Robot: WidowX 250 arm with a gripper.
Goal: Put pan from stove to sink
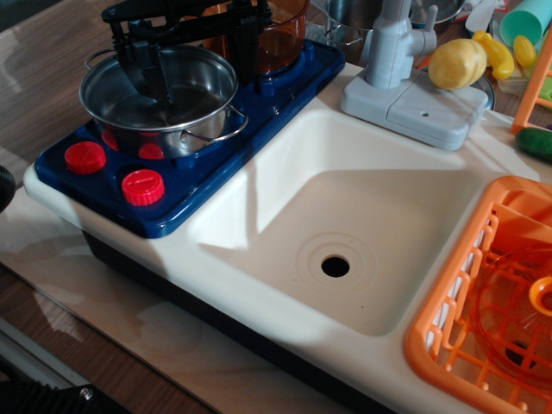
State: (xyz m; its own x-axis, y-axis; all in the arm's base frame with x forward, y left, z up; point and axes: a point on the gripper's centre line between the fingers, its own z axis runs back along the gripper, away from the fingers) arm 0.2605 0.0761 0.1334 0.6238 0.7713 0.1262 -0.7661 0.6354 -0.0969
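The shiny steel pan (185, 108) with two wire loop handles stands on the front left burner of the dark blue stove (216, 164). My black gripper (203, 82) hangs over the pan's far rim with its jaws open. One finger (153, 73) reaches down inside the pan. The other finger (250, 52) is outside the rim, between the pan and the orange pot. The cream-white sink (285, 172) with its dark drain hole (335, 266) lies to the right of the stove, with nothing in it.
A transparent orange pot (289, 34) stands on the back burner, close behind the pan. A grey faucet (392, 52) and a yellow toy potato (457, 62) stand behind the sink. An orange dish rack (466, 293) borders the sink's right side. Red knobs (142, 186) line the stove's front.
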